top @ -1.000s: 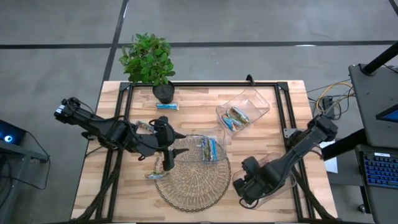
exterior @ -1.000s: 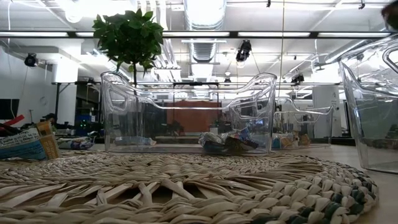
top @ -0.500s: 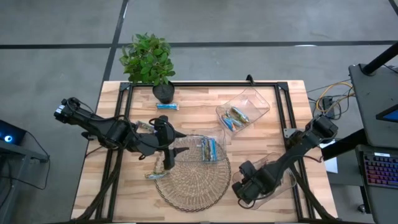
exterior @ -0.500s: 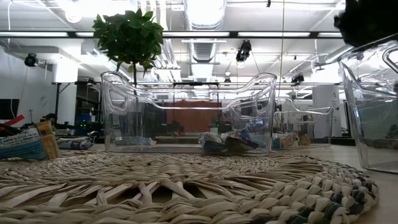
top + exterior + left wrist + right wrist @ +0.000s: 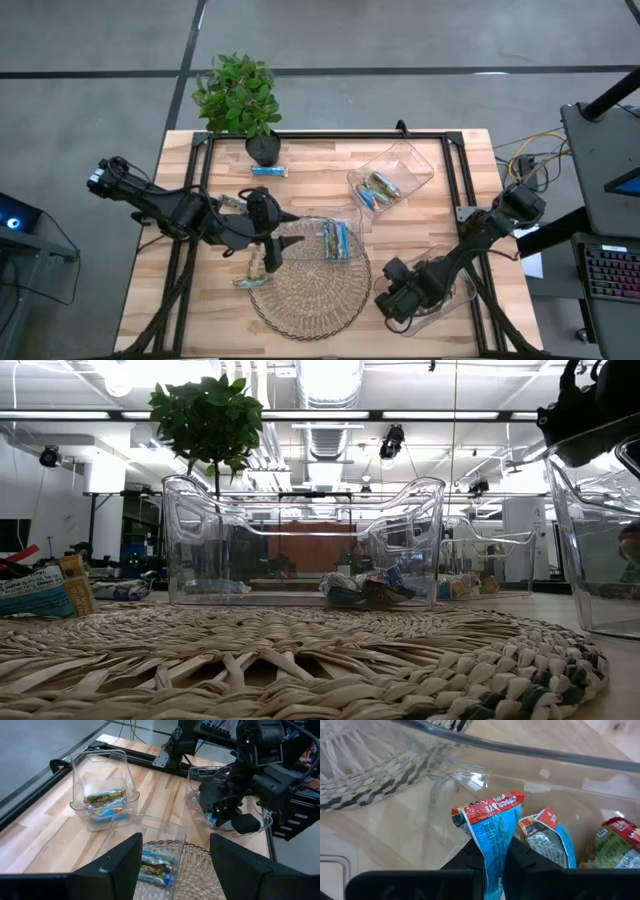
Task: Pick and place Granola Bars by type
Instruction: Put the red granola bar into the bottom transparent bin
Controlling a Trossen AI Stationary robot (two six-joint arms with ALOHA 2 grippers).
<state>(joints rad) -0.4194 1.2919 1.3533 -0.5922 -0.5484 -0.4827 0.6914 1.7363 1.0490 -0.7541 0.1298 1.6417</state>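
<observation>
My right gripper (image 5: pixel 392 298) is shut on a blue granola bar with a red end (image 5: pixel 490 807). It is down in the mat-side end of the clear near-right tray (image 5: pixel 450 285), where a blue-red bar (image 5: pixel 547 837) and a green bar (image 5: pixel 615 840) lie. The low view catches this gripper (image 5: pixel 590 405) above the tray's rim. My left gripper (image 5: pixel 268 255) is open over the left rim of the wicker mat (image 5: pixel 310 285); its fingers (image 5: pixel 120 865) touch nothing. Loose bars lie flat on the table by the pot (image 5: pixel 268 171), beside the left arm (image 5: pixel 235 203) and at the mat's left edge (image 5: pixel 248 281). My right gripper pinches the blue bar between its two fingers, which lie on the blue part of the wrapper (image 5: pixel 492 845). The red crimped end (image 5: pixel 490 807) sticks out past the fingertips. The bar is down at the tray floor.
A clear tray (image 5: pixel 325 240) on the mat's far part holds several bars (image 5: pixel 155 867). Another clear tray (image 5: pixel 390 178) holding bars stands toward the far right. A potted plant (image 5: pixel 240 100) is at the far-left edge. A black frame rail (image 5: pixel 330 135) runs along the table's far side.
My right gripper, shut on the blue bar, has come down toward the near-right tray and shifted slightly toward the mat; the low view now shows it above the tray rim where before it barely showed.
</observation>
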